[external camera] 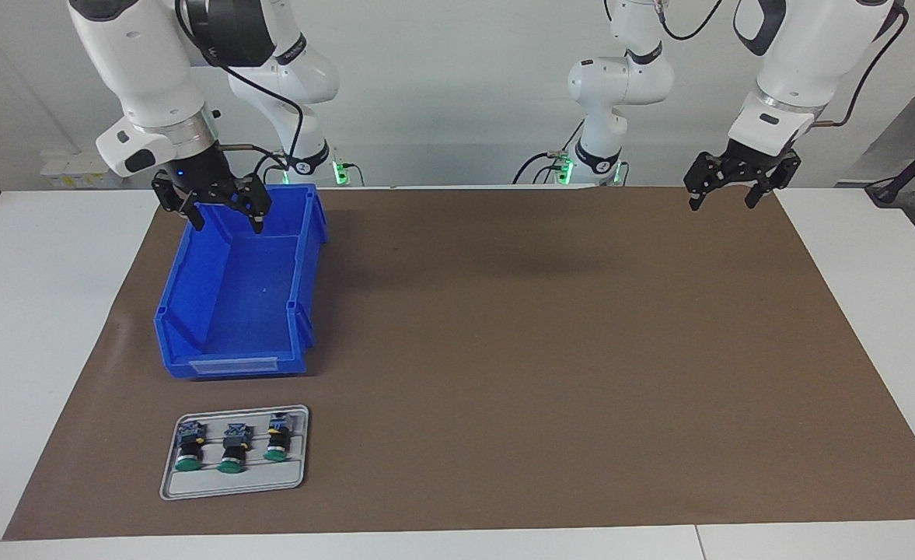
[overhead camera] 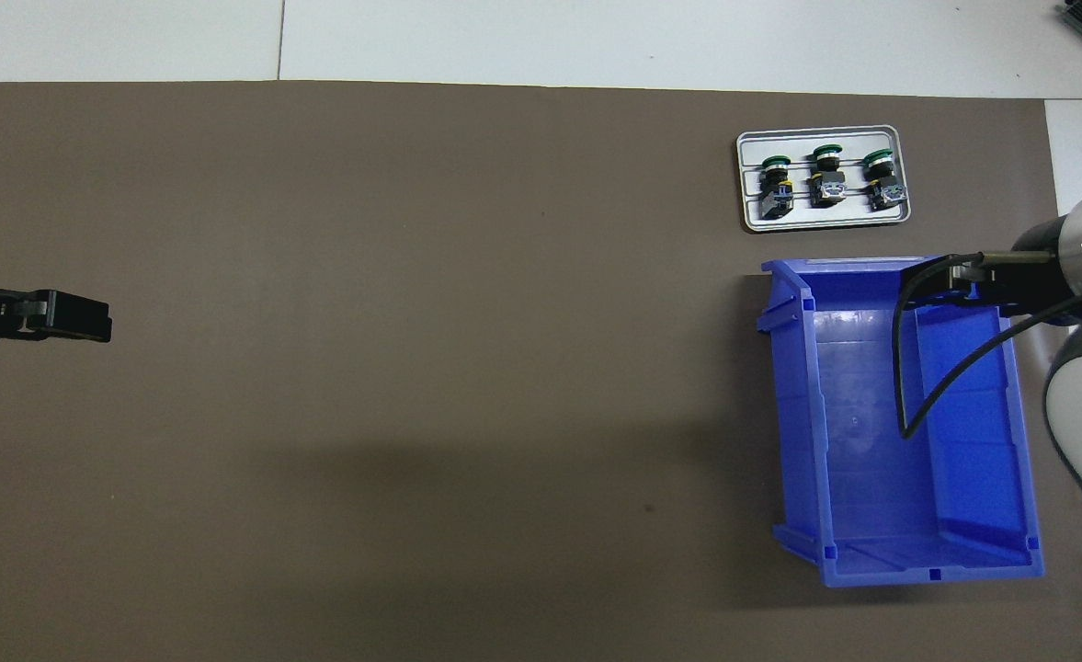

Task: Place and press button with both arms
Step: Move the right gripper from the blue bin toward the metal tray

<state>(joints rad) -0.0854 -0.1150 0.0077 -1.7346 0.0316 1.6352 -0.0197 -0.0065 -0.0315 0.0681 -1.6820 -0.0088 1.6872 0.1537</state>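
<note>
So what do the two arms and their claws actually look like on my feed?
Both arms are glossy white, rounded segments with black joint sections. Loose black cables loop along each. The right arm has a silvery wrist ring and a small blue light above its black two-finger right claw. The left arm ends in a matching left claw.

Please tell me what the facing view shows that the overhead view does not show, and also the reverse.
Only the facing view shows both arms whole with their bases, and the right end effector open over the blue bin's end nearer to the tray. The left end effector hangs open over the brown mat.

Only the overhead view shows the bin's whole floor, with nothing lying on it; there the right end effector is mostly hidden by its own wrist.

Both show three green buttons lying on the grey tray, farther from the robots than the bin.
</note>
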